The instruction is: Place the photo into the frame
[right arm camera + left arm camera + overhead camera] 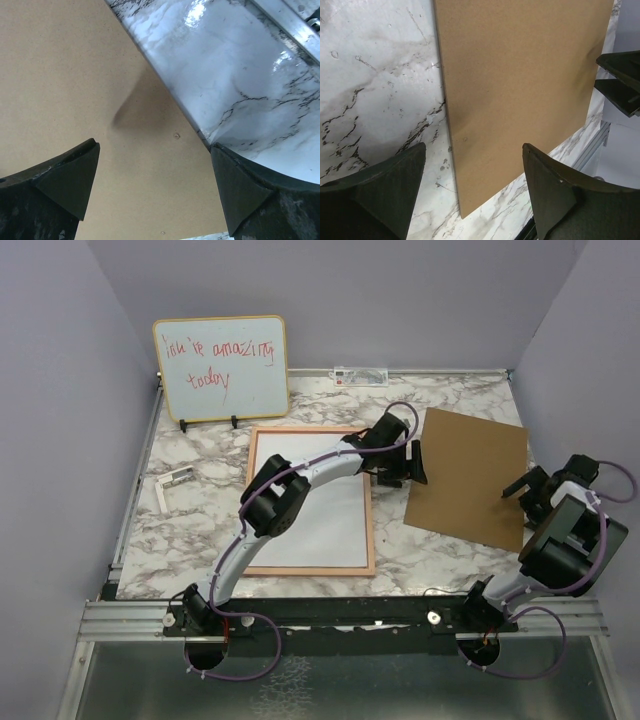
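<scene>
1. Whiteboard (220,368) with red handwriting stands at the far left of the desk (200,530). A small metal L-piece (172,486) lies flat nearer, left of the frame.
2. Frame (310,569) lies flat mid-desk. The photo (325,525) sits inside its border, white side up, print not visible.
3. Left arm: base at near left, reaching diagonally across frame and photo. The elbow is raised over the frame's left half and the wrist is past its far-right corner.
4. Left claw (408,468) (474,150) is just right of the frame, off the photo. It is released, jaws wide, gripping nothing. In the wrist view it straddles the left edge of the brown backing board (465,485) (520,85), one finger over marble and one over board. Contact with the board: can't tell.
5. Backing board lies flat right of the frame, skewed, with a strip of bare marble between them.
6. Right claw (522,490) (155,147) is at the board's right edge, well apart from frame and photo. It is released, jaws wide, nothing gripped. In the wrist view the board's edge runs between the fingers, with board (60,75) on one side and desk (240,60) on the other. Its shadow falls on the board.
7. Right arm: base at near right, elbow folded out toward the desk's right side, forearm angled back left toward the board.
</scene>
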`<state>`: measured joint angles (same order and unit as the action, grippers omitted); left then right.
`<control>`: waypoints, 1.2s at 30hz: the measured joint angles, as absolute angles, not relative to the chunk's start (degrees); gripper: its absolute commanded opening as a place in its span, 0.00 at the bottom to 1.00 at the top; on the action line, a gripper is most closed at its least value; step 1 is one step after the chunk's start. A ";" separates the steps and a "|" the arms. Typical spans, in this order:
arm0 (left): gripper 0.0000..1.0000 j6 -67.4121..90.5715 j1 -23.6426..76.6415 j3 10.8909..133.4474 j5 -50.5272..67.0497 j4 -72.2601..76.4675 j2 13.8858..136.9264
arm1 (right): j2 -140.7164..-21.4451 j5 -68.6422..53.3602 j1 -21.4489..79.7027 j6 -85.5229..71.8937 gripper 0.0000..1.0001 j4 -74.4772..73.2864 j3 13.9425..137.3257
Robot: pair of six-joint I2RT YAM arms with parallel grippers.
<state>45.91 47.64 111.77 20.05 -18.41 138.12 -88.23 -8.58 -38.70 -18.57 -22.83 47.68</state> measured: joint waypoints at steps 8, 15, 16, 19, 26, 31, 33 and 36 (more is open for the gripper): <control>0.69 45.56 48.01 114.39 23.07 -19.79 139.85 | -85.93 -14.90 -39.22 -19.46 0.94 -22.26 45.21; 0.64 44.27 47.44 115.46 24.69 -21.56 140.40 | -82.46 -16.99 -40.12 -19.66 0.93 -18.28 40.84; 0.64 44.03 47.37 115.68 24.71 -22.09 140.38 | -82.06 -17.41 -40.21 -19.75 0.93 -17.82 40.36; 0.64 43.31 47.31 115.81 24.58 -23.49 140.00 | -81.21 -18.68 -40.25 -20.16 0.92 -16.53 39.11; 0.63 41.45 46.96 115.33 22.17 -28.88 138.06 | -78.54 -23.70 -40.25 -22.85 0.92 -13.39 35.42; 0.63 40.07 46.83 114.28 19.75 -31.83 135.59 | -76.82 -26.81 -40.25 -24.21 0.91 -13.39 33.56; 0.63 39.70 46.72 114.28 19.25 -32.73 134.39 | -76.40 -27.79 -40.25 -24.56 0.91 -13.39 33.08; 0.62 39.46 46.50 114.26 18.44 -32.93 132.77 | -76.05 -28.86 -40.16 -24.97 0.91 -13.39 32.60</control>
